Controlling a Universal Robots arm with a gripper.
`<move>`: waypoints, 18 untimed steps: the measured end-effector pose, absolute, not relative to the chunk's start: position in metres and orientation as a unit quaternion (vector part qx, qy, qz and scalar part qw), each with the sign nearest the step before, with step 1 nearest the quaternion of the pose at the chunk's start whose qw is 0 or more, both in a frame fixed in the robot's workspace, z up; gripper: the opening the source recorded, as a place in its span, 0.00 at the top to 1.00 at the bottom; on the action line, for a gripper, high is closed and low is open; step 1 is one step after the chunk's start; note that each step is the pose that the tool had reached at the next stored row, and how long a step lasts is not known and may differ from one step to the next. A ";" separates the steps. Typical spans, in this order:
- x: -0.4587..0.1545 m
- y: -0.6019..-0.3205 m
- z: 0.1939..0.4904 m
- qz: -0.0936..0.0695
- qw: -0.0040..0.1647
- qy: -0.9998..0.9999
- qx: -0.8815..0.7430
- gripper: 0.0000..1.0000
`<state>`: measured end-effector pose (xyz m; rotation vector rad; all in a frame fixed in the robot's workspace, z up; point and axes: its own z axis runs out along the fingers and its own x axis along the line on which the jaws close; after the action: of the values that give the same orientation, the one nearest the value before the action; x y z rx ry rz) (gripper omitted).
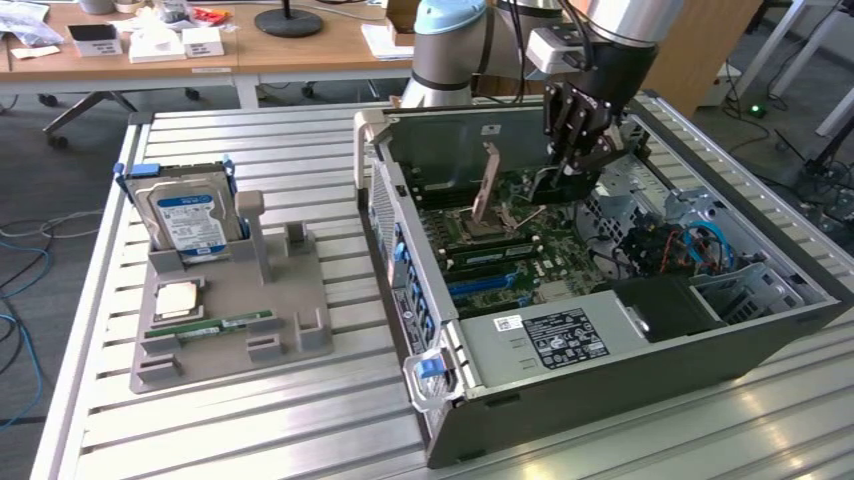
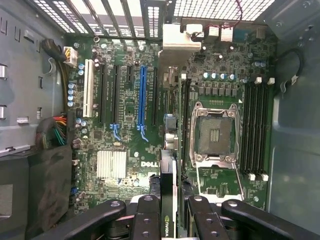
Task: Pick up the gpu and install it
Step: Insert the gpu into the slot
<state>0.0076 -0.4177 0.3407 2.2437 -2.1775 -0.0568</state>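
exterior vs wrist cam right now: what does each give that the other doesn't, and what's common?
Exterior view: the arm reaching into the open PC case, and beside it the grey parts tray on the slatted table, carrying a hard drive and a RAM stick.
Wrist view: the NVIDIA logo on the edge of the gpu, the white slot, and the DELL marking.
Both: the gripper shut on the gpu above the motherboard, the open CPU socket, and the blue slot.
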 end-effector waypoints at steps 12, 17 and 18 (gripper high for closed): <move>0.006 -0.424 0.340 -0.018 0.007 -0.696 0.718 0.74; 0.004 -0.429 0.340 -0.018 0.007 -0.696 0.717 0.74; 0.004 -0.429 0.340 -0.018 0.007 -0.697 0.717 0.74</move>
<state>0.0038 -0.4288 0.3404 2.2430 -2.1783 -0.0568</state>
